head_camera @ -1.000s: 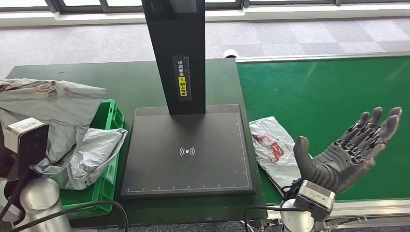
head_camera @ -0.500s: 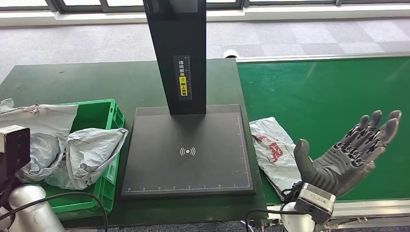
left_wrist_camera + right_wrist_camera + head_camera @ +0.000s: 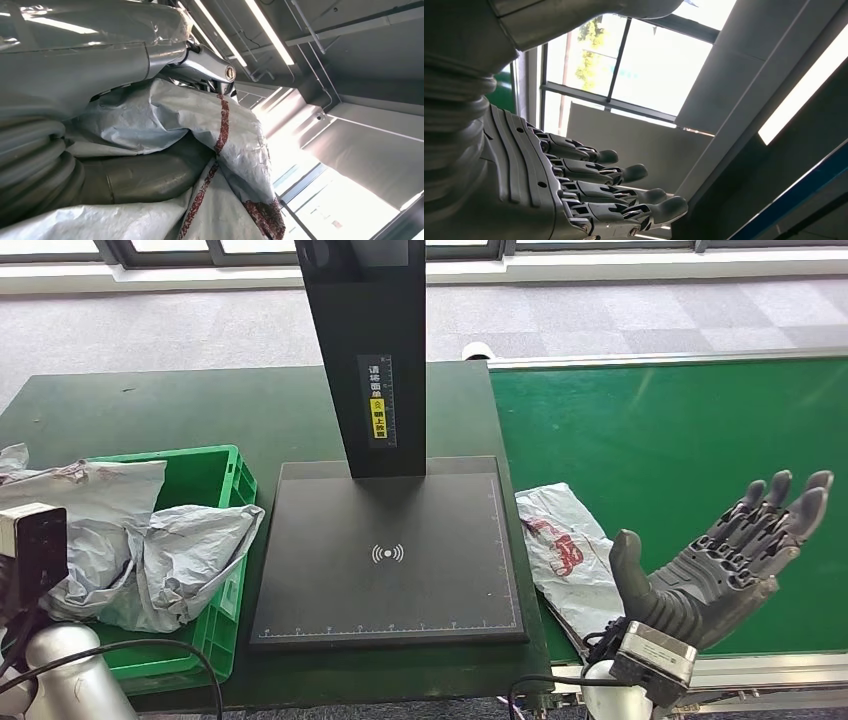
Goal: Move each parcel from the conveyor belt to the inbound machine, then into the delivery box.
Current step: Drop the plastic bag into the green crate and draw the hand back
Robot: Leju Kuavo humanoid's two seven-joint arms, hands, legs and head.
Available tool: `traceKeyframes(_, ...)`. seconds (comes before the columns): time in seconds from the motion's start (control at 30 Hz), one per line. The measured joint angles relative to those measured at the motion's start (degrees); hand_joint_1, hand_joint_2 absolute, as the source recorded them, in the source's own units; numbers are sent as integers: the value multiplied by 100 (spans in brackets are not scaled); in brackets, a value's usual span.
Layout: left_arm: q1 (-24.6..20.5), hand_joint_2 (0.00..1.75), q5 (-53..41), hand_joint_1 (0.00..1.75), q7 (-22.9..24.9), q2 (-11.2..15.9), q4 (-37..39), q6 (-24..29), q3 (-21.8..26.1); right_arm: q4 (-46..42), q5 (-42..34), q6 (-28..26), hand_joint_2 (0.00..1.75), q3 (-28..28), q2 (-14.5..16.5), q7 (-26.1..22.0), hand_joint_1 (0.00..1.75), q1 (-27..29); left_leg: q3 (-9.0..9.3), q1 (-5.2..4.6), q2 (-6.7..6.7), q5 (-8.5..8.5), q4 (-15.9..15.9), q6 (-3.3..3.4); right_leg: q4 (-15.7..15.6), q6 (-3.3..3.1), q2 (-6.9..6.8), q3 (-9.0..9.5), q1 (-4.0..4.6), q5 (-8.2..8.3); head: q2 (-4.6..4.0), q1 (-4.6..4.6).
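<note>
One white parcel (image 3: pixel 567 548) with red print lies flat at the left edge of the green conveyor belt (image 3: pixel 680 440), just beside the black scanner plate (image 3: pixel 390 555) of the inbound machine. Its long axis runs from far-left to near-right. The right hand (image 3: pixel 715 565) hovers just to the right of the parcel's near end, palm turned toward it, fingers (image 3: pixel 624 192) spread and holding nothing, the thumb closest to the parcel. This hand is plainly the nearer one, so a short sweep leftward and down would likely bring it onto the parcel.

At the left, grey bags (image 3: pixel 150 540) sit piled in the green delivery box (image 3: pixel 225 480) on the table (image 3: pixel 200 410). The left hand (image 3: pixel 125 55) has grey bag material draped against it in the wrist view; whether it grips it cannot be told.
</note>
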Motion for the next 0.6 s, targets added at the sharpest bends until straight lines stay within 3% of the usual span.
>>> traceKeyframes(0.3,-13,175,-3,175,0,0,36,0,28,0,0,0,175,0,0,0,0,2,0,0,0,0,0,0,0,0,0,0,0,0,0,0)
traceKeyframes(0.33,-15,175,-10,139,1,0,44,0,28,0,0,0,175,0,0,0,0,2,0,0,0,0,0,0,0,0,0,0,0,0,0,0)
traceKeyframes(0.43,-32,175,-159,8,99,-1,110,0,32,0,7,0,175,1,0,0,0,2,0,0,-1,0,0,0,0,0,0,0,0,0,0,0)
traceKeyframes(0.5,-72,175,-374,0,297,2,275,0,51,0,14,0,175,2,0,0,0,2,2,-1,-1,0,0,0,0,0,-1,1,0,0,0,0)
traceKeyframes(0.6,-210,44,-859,0,909,86,876,0,114,0,20,0,175,4,0,0,0,7,4,-1,-2,0,0,0,0,-1,-2,3,0,1,0,-1)
